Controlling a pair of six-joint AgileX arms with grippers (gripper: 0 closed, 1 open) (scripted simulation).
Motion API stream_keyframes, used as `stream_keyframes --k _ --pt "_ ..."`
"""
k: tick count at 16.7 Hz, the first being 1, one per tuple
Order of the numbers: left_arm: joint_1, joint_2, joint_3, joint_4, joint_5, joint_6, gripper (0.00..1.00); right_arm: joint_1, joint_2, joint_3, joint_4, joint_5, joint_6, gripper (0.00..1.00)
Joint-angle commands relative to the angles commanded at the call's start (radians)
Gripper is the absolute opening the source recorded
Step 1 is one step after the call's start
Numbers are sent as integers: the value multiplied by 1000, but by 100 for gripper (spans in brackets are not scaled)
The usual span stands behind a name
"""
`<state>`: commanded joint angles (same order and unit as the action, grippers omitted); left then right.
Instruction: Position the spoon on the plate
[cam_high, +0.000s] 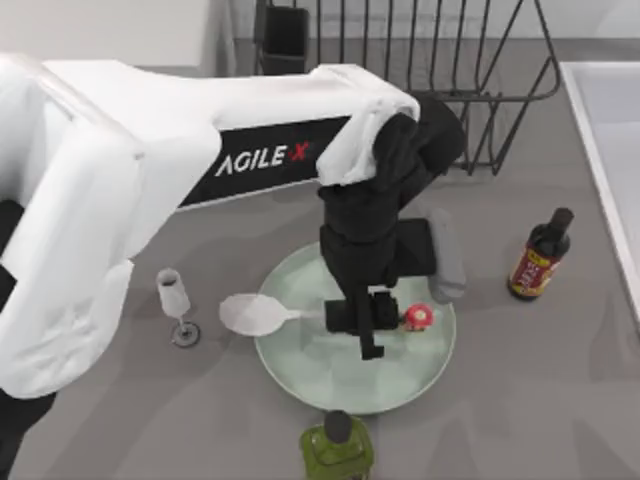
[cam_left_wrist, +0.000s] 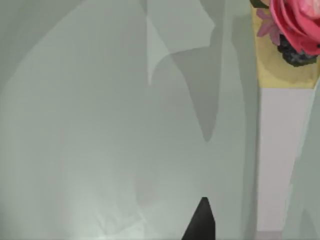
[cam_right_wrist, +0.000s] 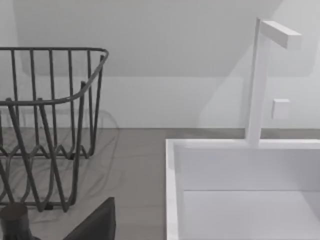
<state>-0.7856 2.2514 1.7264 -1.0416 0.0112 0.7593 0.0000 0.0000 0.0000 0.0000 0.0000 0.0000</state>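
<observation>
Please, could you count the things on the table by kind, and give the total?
Bottles: 2, dark one and green one
Glasses: 1
Spoons: 1
Plates: 1
Wire racks: 1
Total: 6

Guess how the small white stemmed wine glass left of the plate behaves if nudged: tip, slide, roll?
The small white stemmed wine glass would probably tip rather than slide: tall cup on a thin stem over a small round foot. Once down it could roll, perhaps towards the pale mint-green glossy plate beside it. It looks light and likely fragile, so a push low at the foot seems safer.
</observation>
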Motion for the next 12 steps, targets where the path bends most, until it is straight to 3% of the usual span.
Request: stream_keyframes --k 6,12 --pt "0 0 0 0 0 0 98 0 0 0 0 0 0 100" --pt "0 0 0 0 0 0 100 0 0 0 0 0 0 100"
